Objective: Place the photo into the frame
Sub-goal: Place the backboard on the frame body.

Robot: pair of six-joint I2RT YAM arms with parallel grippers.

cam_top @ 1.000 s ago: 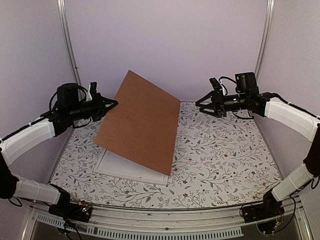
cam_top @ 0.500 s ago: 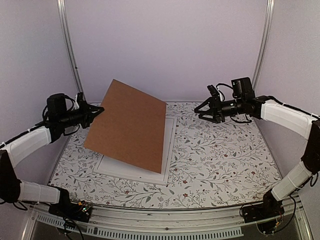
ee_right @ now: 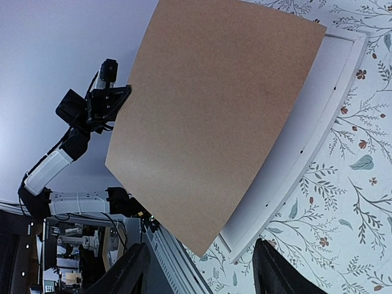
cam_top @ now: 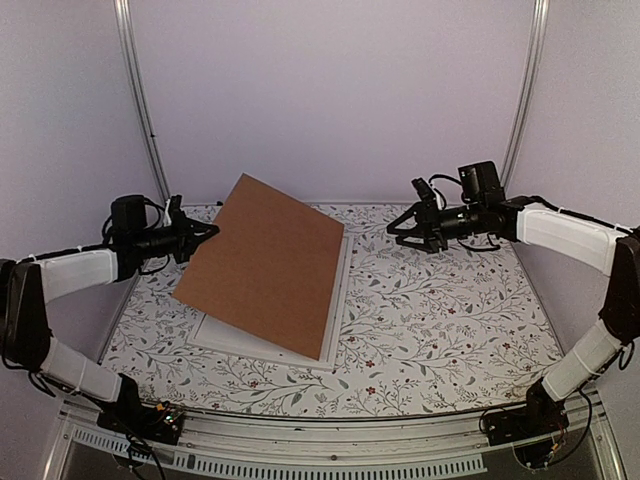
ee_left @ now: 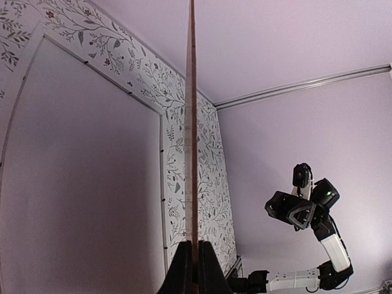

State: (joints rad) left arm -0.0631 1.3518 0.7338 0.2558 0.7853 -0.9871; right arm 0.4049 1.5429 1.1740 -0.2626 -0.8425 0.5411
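Backing panel (cam_top: 265, 262) has swung lower and a little to the right, its left edge pinched in the closed jaws of the left gripper (cam_top: 210, 231).

At upper right the right gripper (cam_top: 398, 226) hangs with jaws spread, holding nothing. The frame (cam_top: 250, 346) lies flat on the table (cam_top: 450, 320) at lower centre-left, under the tilted panel. The pale field inside it may be the photo's white back; I cannot tell. The step looks like fitting the backing, so next the panel must line up squarely with the frame. No writing is legible.

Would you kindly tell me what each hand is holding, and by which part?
The left hand grips the brown panel by its left edge; the right hand, open, holds nothing.
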